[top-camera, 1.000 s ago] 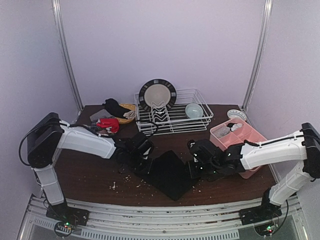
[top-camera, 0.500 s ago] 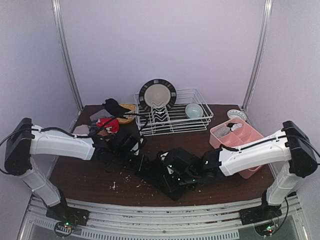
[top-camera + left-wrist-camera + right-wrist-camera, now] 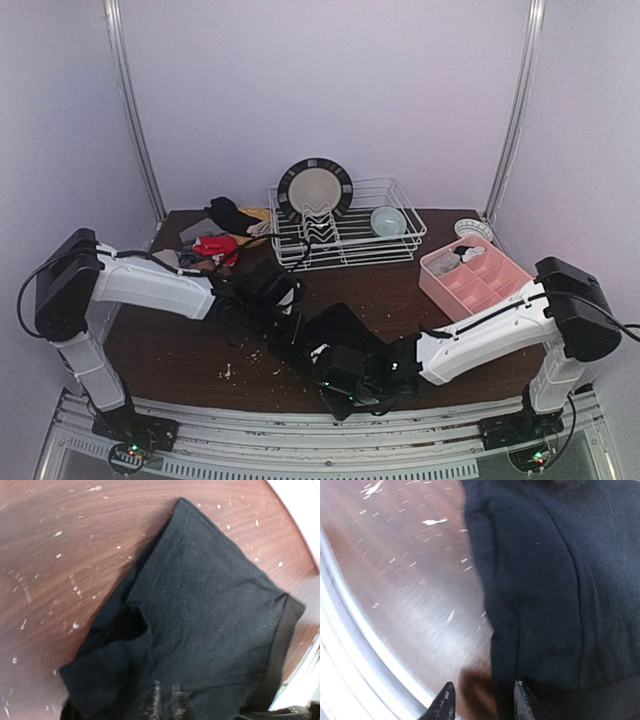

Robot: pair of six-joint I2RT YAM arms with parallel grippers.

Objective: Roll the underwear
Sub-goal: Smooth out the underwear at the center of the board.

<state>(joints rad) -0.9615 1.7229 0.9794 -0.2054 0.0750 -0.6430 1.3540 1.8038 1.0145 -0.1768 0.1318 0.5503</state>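
Lying at the lower centre of the table (image 3: 160,350), the black underwear (image 3: 335,328) reaches almost to the front edge. Bare wood shows at lower left. Right gripper (image 3: 481,702): fingertips apart, garment edge between them, near the white rail (image 3: 350,645). Left gripper (image 3: 272,300): at the garment's upper-left edge, state cannot be told.

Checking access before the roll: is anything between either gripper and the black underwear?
Nothing visible. The black underwear lies bare on the table, with the left gripper at its left edge and the right gripper at its near edge.
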